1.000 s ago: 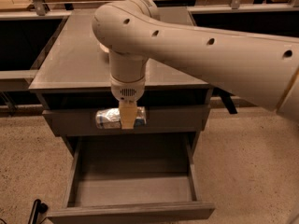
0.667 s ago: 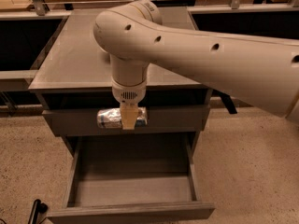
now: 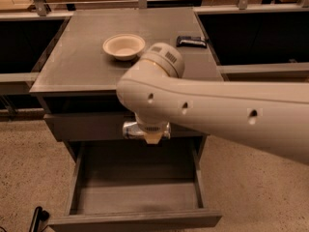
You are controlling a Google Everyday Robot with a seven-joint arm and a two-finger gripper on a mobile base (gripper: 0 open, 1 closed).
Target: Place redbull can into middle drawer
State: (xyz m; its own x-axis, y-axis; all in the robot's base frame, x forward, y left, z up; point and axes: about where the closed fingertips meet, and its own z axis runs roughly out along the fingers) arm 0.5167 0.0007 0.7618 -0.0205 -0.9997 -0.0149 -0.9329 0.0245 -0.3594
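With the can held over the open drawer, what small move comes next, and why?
Probably lower the gripper straight down: it grips the redbull can sideways, hanging above the bare floor of the open middle drawer, too high to release.

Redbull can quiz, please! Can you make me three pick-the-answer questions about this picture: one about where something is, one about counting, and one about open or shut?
1. Where is the redbull can?
A) on the ground
B) in the pincer, in the air above the middle drawer
C) on a chair

2. How many bowls sit on the cabinet top?
A) one
B) two
C) three

3. How is the middle drawer?
A) shut
B) pulled open, with nothing in it
C) pulled open, full of cans

Answers:
1 B: the pincer is shut on the can, which lies sideways over the open drawer.
2 A: only one cream bowl stands there, with a dark flat bar further to the right.
3 B: its bare floor shows all the way across.
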